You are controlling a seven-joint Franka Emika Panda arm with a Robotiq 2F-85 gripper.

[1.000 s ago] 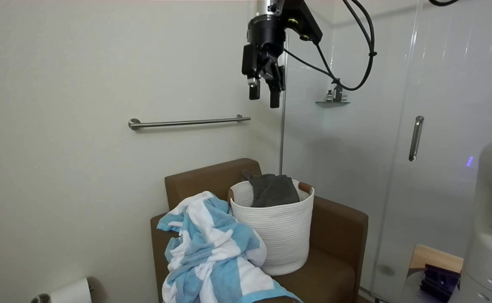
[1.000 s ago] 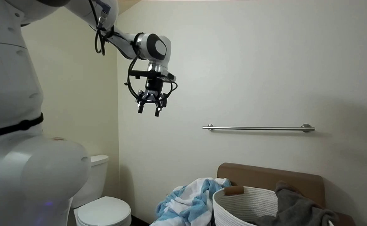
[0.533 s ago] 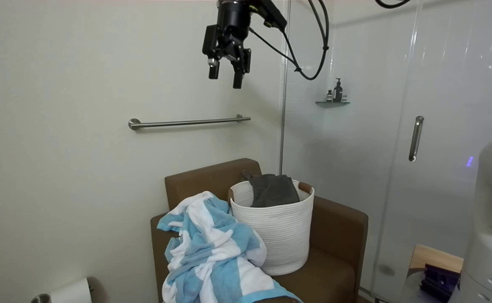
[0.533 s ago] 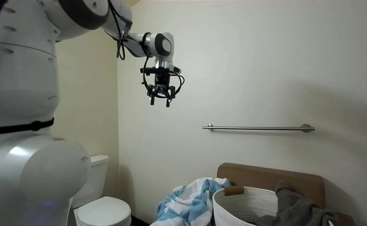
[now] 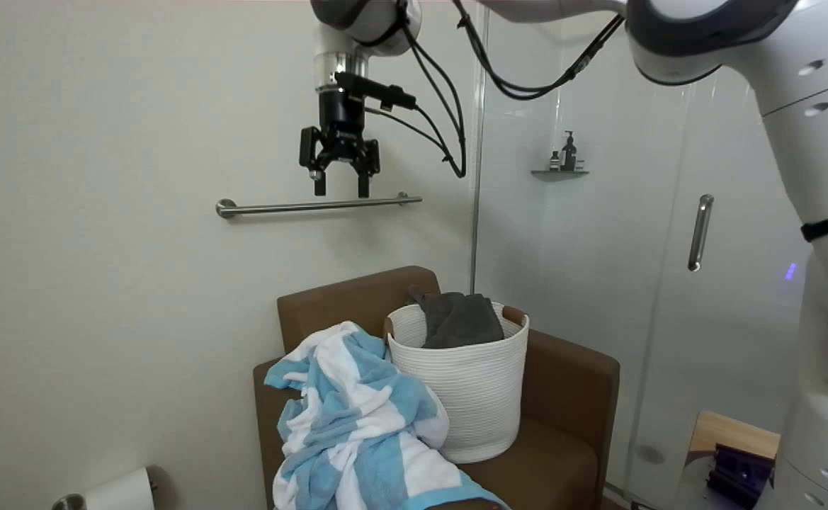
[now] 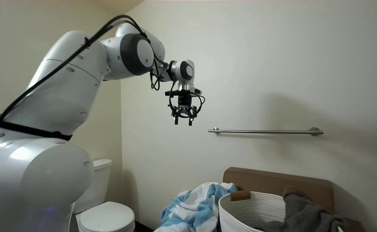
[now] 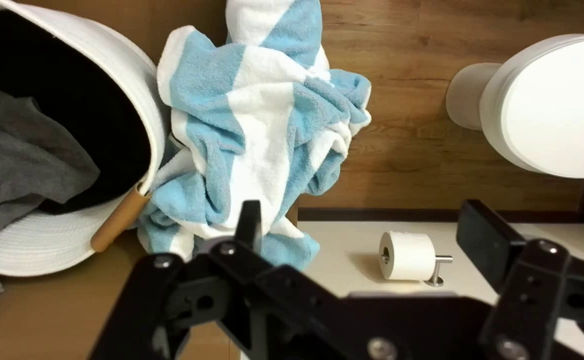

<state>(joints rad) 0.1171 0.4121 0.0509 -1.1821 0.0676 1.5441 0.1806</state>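
Wrist view: The gripper hangs empty, fingers spread wide, well above a blue-and-white striped towel heaped on a brown armchair, the folds apparently propped by the upright white basket beside it; a grey cloth drapes over the basket's rim, seemingly too bulky to settle fully inside.

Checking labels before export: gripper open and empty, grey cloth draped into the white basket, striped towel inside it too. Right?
Not quite: the striped towel lies beside the white basket, as the wrist view shows. The gripper is open and empty, and the grey cloth is draped into the white basket.
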